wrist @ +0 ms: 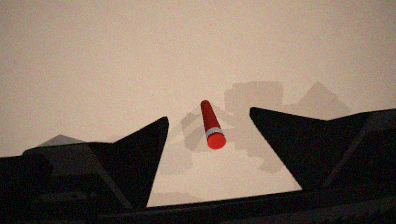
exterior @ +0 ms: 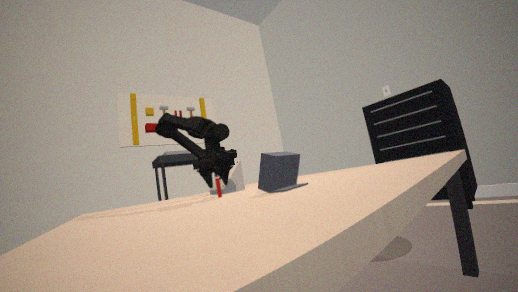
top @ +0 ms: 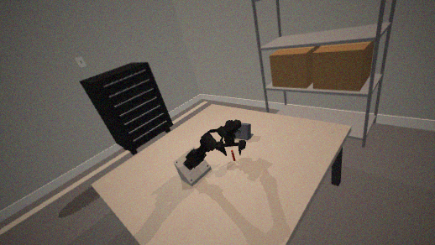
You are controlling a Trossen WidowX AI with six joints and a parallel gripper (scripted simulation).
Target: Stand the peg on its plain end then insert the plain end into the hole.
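Note:
The red peg (top: 233, 156) (exterior: 219, 189) (wrist: 210, 118) stands upright on the table, its white band near the upper end and its plain end down. My gripper (top: 233, 153) (exterior: 218, 185) (wrist: 208, 115) is wide open and points down over the peg, one finger on each side, with a gap to the peg on both sides in the wrist view. The fingertips look level with the peg's upper part. The sloped panel (top: 203, 170) (exterior: 239, 176) is blue-grey; the arm covers part of it in the top view, and its hole cannot be made out.
The blue-grey panel (top: 244, 131) (exterior: 280, 171) stands on the table (top: 302, 143) (exterior: 150, 240) near the arm. A grey corner (wrist: 61, 140) shows behind the left finger in the wrist view. The arm casts shadows around the peg.

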